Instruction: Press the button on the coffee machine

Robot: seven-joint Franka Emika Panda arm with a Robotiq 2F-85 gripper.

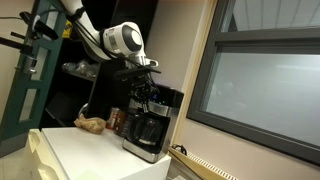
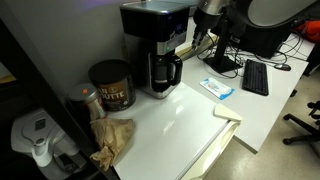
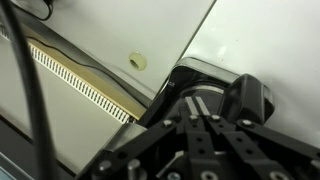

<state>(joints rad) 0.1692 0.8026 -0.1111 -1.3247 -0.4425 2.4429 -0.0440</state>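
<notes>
arm (image 1: 118,40) bent above coffee machine (image 1: 162,118), perhaps touching

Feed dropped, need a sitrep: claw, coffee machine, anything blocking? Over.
Claw shut, right at top of machine. Touching or not: cannot tell. Can beside machine, not in the way.

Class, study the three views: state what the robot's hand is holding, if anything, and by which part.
Nothing is held. The hand looks shut with nothing between its fingers, just in front of the coffee machine's upper part.
</notes>
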